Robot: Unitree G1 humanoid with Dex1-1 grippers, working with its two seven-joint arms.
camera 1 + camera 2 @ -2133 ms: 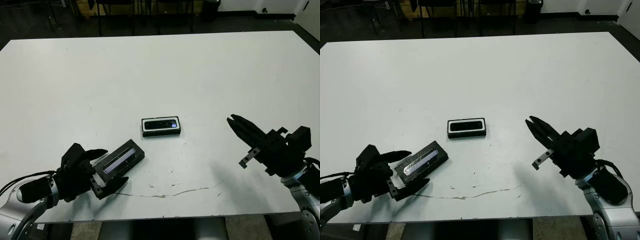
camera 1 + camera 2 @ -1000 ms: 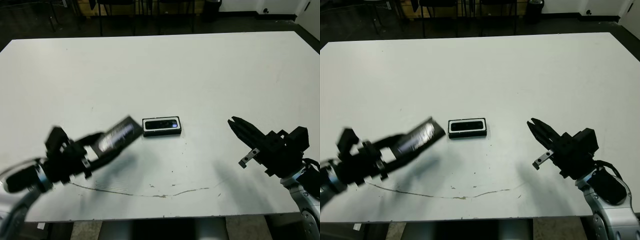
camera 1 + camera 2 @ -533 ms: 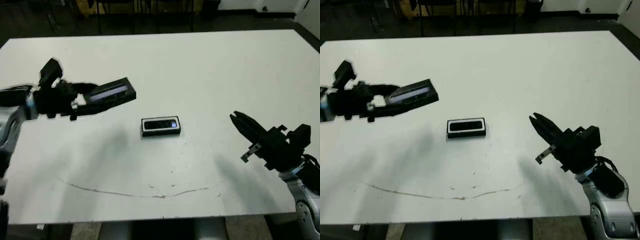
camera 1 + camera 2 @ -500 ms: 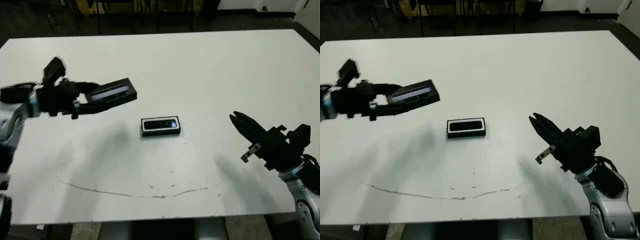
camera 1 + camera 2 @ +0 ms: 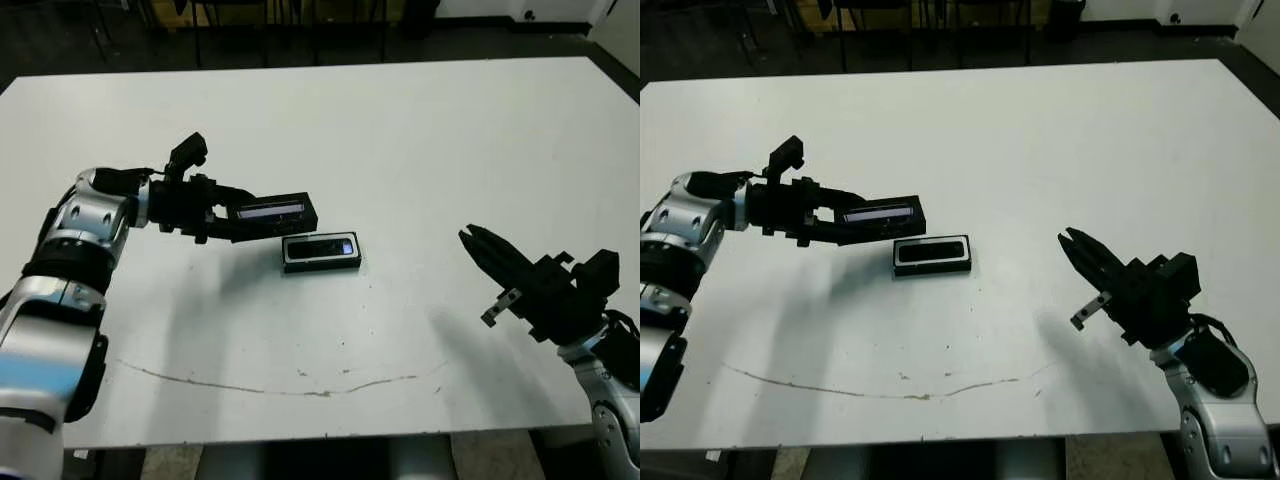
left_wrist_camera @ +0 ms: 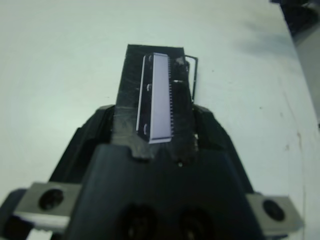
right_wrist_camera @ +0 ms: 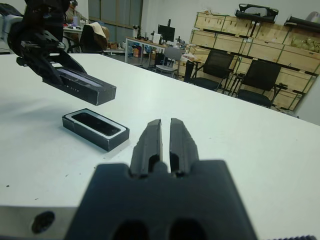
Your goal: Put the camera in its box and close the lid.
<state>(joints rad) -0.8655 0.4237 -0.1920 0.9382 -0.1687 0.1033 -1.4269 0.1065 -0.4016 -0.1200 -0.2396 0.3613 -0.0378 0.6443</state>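
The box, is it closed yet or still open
Open. The box lies on the table with the camera showing inside its white lining, while the left gripper holds the lid in the air beside it.

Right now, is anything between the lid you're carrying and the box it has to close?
Nothing visible. The left end effector holds the lid in the air just beside the box, which lies open-topped with the camera already inside.

1 lid [image 5: 272,214], 1 box [image 5: 321,253] (1 camera [image 5: 322,247] inside), 2 grippers.
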